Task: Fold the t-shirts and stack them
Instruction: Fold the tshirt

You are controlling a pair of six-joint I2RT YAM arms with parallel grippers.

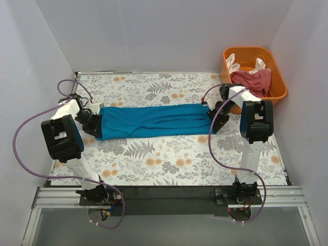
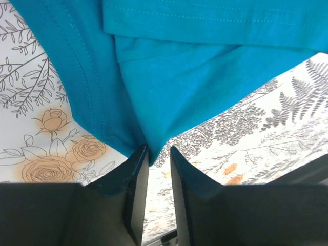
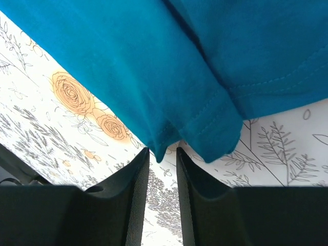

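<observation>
The teal-blue t-shirt (image 1: pixel 154 121) lies folded into a long band across the middle of the table, stretching between the two arms. My left gripper (image 1: pixel 95 123) is at its left end and my right gripper (image 1: pixel 213 120) at its right end. In the left wrist view the left gripper (image 2: pixel 159 151) is narrowly open, with a corner of the teal shirt (image 2: pixel 179 77) dipping between the fingertips. In the right wrist view the right gripper (image 3: pixel 163 151) is also narrowly open, with a hem corner of the shirt (image 3: pixel 154 66) at its tips. The pink-red shirt (image 1: pixel 252 80) and the cream-white shirt (image 1: pixel 233 63) lie in the tub.
The orange plastic tub (image 1: pixel 280 86) stands at the back right, just behind the right arm. A floral cloth (image 1: pixel 169 159) covers the table. White walls close in the left, back and right sides. Purple cables loop from both arms.
</observation>
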